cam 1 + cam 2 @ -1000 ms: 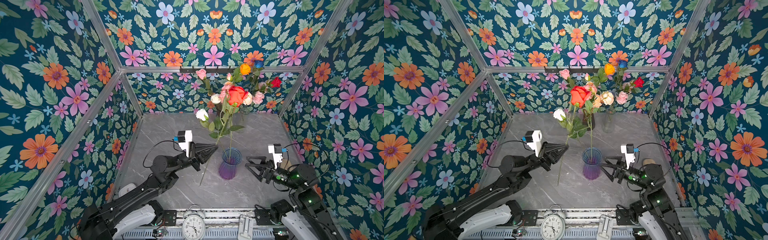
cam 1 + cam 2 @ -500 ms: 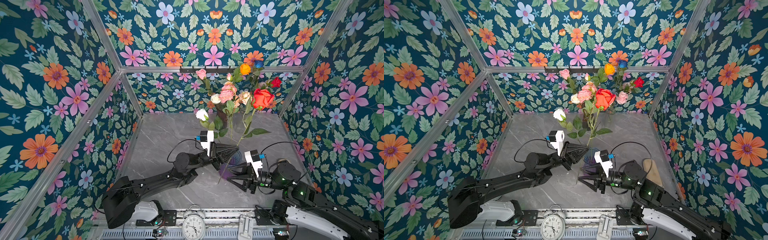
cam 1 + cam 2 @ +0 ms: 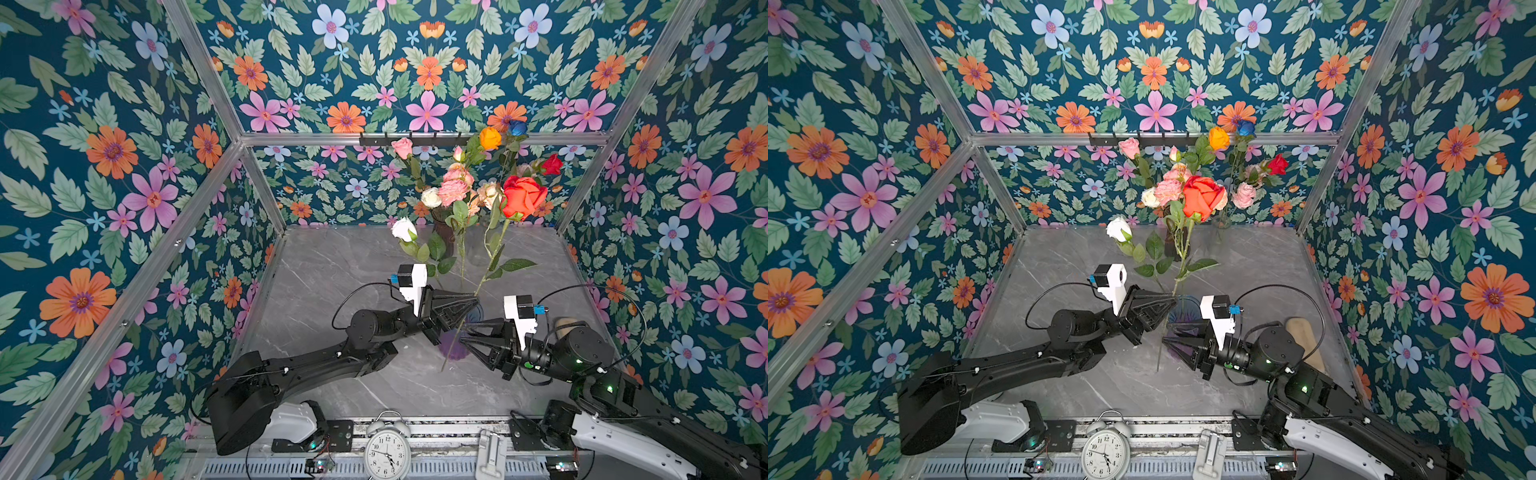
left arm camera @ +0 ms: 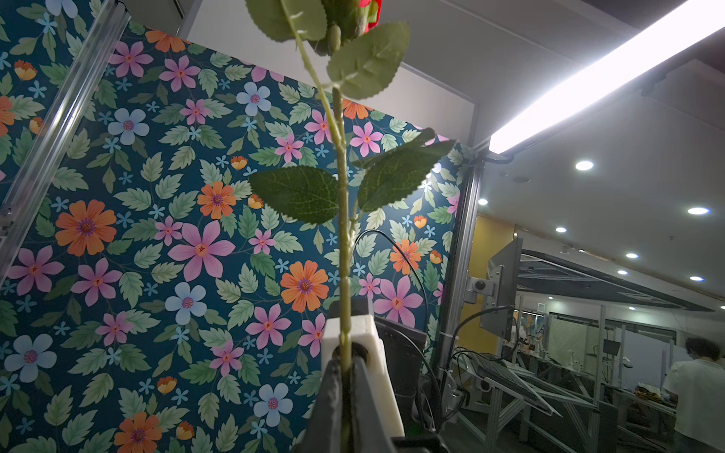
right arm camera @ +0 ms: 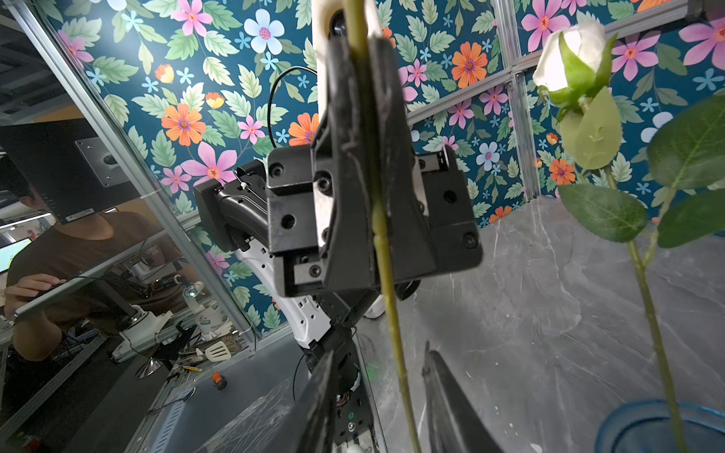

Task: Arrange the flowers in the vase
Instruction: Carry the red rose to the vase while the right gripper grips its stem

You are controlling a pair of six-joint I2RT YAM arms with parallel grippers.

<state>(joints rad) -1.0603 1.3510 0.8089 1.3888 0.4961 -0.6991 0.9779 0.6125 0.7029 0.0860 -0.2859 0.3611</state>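
Left gripper [image 3: 473,297] was clamped on the stem of the red rose [image 3: 521,199], which leaned over the purple vase [image 3: 451,348] near the tabletop's front edge. Its cut end hung outside the vase, on the front side. Right gripper [image 5: 379,349] had its jaws apart, one on each side of the lower stem and not gripping it.

If the left jaws let go before the right ones closed, the rose would likely drop. A swing of the stem could also tip the vase or snag the white rose [image 3: 403,228] standing in it.

Counted: two grippers, three flowers at the purple vase, and three vases, since a dark vase [image 3: 442,232] and a clear vase [image 3: 1221,220] stood at the back edge. Those two held roughly nine heads, too overlapped to count exactly. One alarm clock [image 3: 387,451] stood beyond the front edge.
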